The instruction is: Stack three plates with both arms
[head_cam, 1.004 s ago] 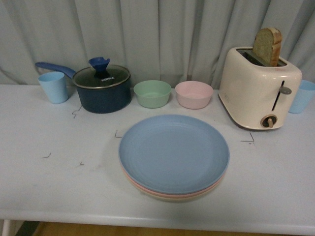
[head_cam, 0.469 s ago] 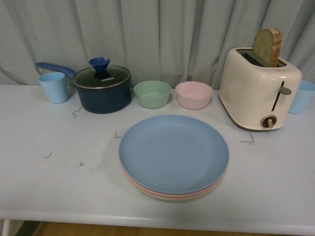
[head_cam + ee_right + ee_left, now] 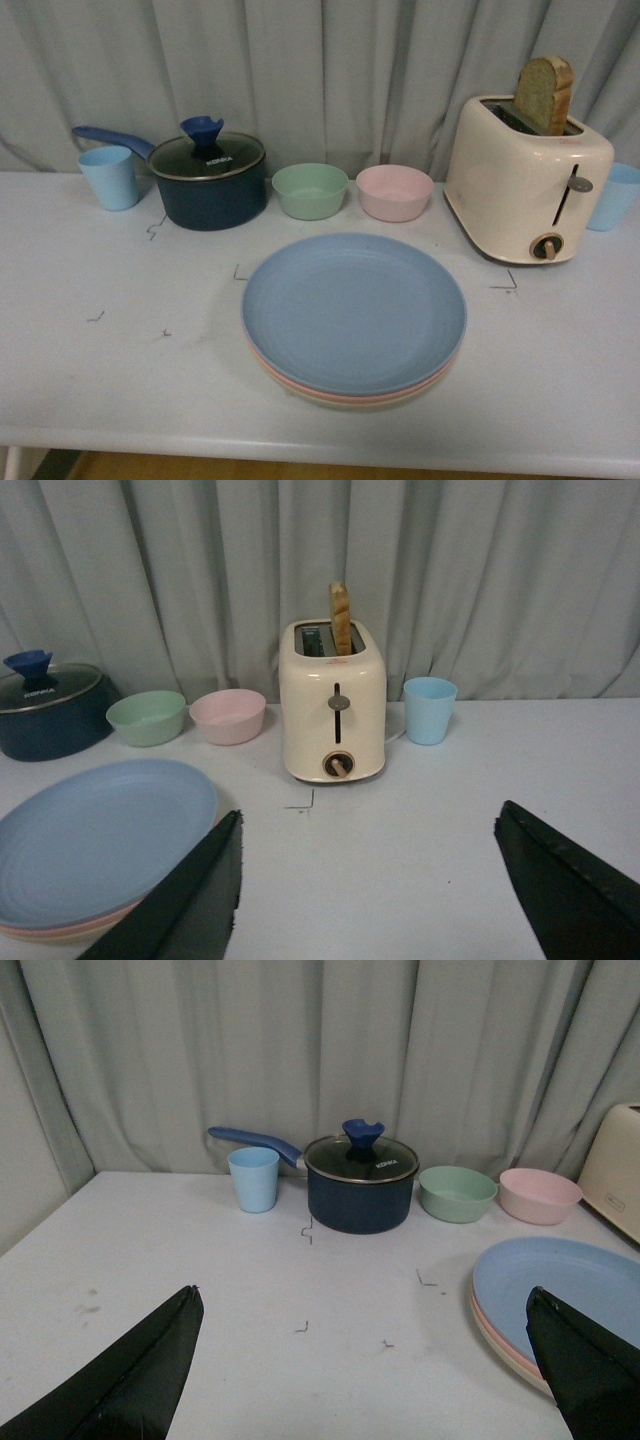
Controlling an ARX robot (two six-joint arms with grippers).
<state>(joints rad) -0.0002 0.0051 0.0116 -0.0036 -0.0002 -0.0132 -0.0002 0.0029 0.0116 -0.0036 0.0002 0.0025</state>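
A grey curtain point(image 3: 330, 70) is hanging behind the white surface point(image 3: 90, 380). The left gripper point(image 3: 360, 1380) is holding its fingers spread wide with nothing in them. The pot lid point(image 3: 207, 155) is showing small writing I cannot read. The blue plate point(image 3: 353, 312) is sitting on the pink plate point(image 3: 290, 382) and cream plate point(image 3: 345, 402), mid-surface. The right gripper point(image 3: 365, 900) is spread too. A low sweep might be knocking the stack crooked.
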